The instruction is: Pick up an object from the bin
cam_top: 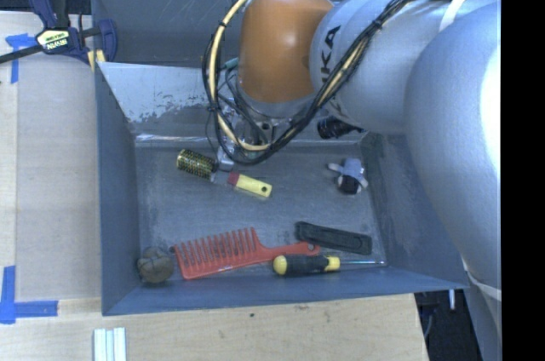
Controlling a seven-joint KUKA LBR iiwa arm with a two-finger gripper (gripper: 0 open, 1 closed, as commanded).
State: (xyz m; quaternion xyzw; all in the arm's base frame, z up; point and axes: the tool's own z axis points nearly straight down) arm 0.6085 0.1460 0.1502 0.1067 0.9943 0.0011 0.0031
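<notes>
The approach is judged in hand: a small yellow-handled round bristle brush [223,174] lies apparently just below the gripper [228,153], whose released or clenched state cannot be told. A centred descent is called for next

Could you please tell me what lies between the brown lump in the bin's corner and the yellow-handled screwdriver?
In the camera view a red comb lies there, its toothed end beside the brown lump and its handle reaching the screwdriver.
</notes>
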